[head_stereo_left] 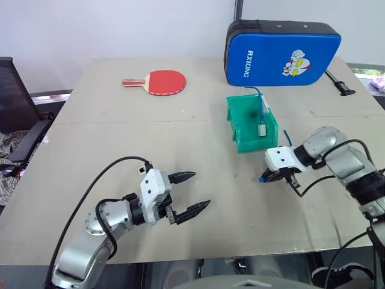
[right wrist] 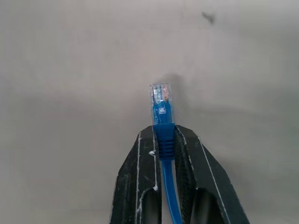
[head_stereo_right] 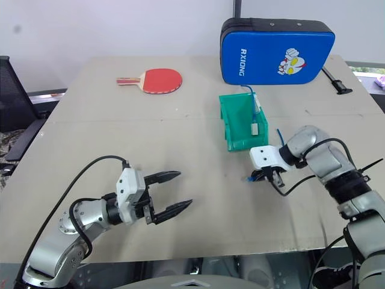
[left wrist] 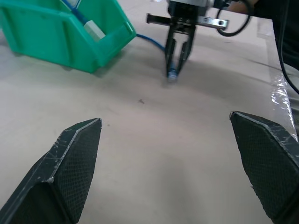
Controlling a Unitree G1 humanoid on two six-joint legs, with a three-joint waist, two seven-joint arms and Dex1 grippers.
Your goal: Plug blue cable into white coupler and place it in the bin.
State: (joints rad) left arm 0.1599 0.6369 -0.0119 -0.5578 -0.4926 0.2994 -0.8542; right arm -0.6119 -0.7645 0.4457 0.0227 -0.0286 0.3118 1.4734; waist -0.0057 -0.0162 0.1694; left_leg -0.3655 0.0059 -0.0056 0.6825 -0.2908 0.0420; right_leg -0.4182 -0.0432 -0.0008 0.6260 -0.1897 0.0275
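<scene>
At centre right, the right gripper (right wrist: 163, 140) has its jaws clamped on the blue cable (right wrist: 162, 112) behind its plug, leaving the tip free for insertion, while the left gripper (head_stereo_left: 189, 194) waits with jaws apart.

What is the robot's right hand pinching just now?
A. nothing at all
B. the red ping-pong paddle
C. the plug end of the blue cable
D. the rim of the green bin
C: the right gripper has its two black fingers shut on the blue cable just behind its clear plug, which pokes out toward the table; the rest of the cable runs back to a free end beside the bin.
</scene>
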